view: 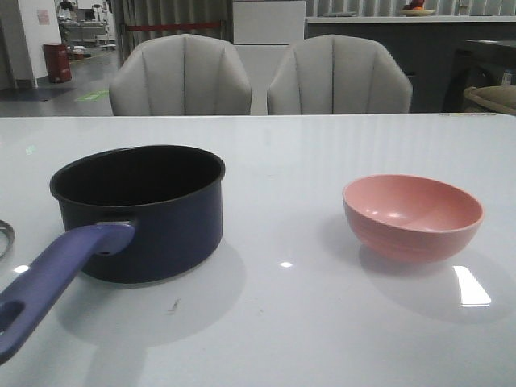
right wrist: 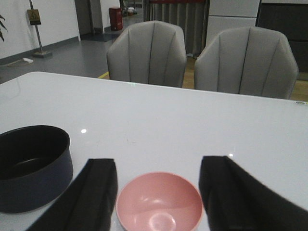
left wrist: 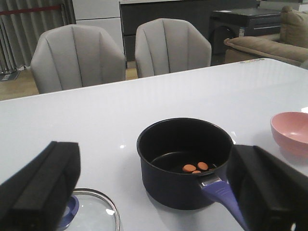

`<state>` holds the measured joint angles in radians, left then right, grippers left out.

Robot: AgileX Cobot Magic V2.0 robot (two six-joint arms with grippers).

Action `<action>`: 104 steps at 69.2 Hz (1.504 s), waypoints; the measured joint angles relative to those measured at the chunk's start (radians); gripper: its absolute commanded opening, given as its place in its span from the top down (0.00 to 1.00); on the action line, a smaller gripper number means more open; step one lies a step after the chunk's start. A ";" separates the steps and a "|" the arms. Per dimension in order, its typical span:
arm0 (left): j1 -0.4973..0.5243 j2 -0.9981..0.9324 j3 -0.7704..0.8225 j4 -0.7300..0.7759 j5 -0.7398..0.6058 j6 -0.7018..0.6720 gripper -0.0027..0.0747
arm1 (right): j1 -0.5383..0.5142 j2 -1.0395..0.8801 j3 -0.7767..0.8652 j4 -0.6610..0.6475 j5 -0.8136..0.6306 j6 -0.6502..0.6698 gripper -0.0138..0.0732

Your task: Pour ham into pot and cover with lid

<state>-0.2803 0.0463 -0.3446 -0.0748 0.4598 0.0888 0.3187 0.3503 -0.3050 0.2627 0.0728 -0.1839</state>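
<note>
The dark navy pot (view: 137, 214) stands at the table's left, its blue-purple handle (view: 56, 274) pointing to the near left. A few orange-pink ham chunks (left wrist: 195, 167) lie on the pot's (left wrist: 178, 190) black floor. The glass lid (left wrist: 94, 211) with its blue knob (left wrist: 70, 211) lies flat on the table left of the pot; only its rim (view: 5, 238) shows in the front view. My left gripper (left wrist: 154, 163) is open and empty, above and on the near side of the lid and the pot handle. My right gripper (right wrist: 159, 161) is open and empty on the near side of the pink bowl (right wrist: 159, 202). Neither gripper shows in the front view.
The pink bowl (view: 413, 216) stands upright and empty at the table's right, about a bowl's width from the pot (right wrist: 33, 168). Two grey chairs (view: 181, 76) stand behind the table's far edge. A sofa (left wrist: 269, 45) is off the far right corner.
</note>
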 measured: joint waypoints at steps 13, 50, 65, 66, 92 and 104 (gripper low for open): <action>0.000 0.000 0.000 0.000 0.000 0.000 0.14 | 0.000 -0.182 0.144 0.002 -0.002 0.002 0.32; 0.000 0.034 -0.041 0.037 0.017 -0.021 0.14 | 0.001 -0.219 0.190 0.002 0.023 0.004 0.65; 0.000 0.280 -0.168 0.212 0.094 -0.233 0.14 | 0.001 -0.219 0.190 0.002 0.023 0.004 0.65; 0.000 0.301 -0.181 0.222 0.101 -0.245 0.14 | 0.001 -0.219 0.190 0.002 0.023 0.004 0.65; 0.013 0.822 -0.376 0.268 0.192 -0.356 0.14 | 0.001 -0.219 0.190 0.002 0.023 0.004 0.65; 0.137 0.962 -0.427 0.264 0.200 -0.360 0.14 | 0.001 -0.219 0.190 0.002 0.023 0.004 0.65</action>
<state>-0.1438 1.0087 -0.7718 0.1891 0.6598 -0.2708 0.3193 0.1315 -0.1153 0.2643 0.0961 -0.1802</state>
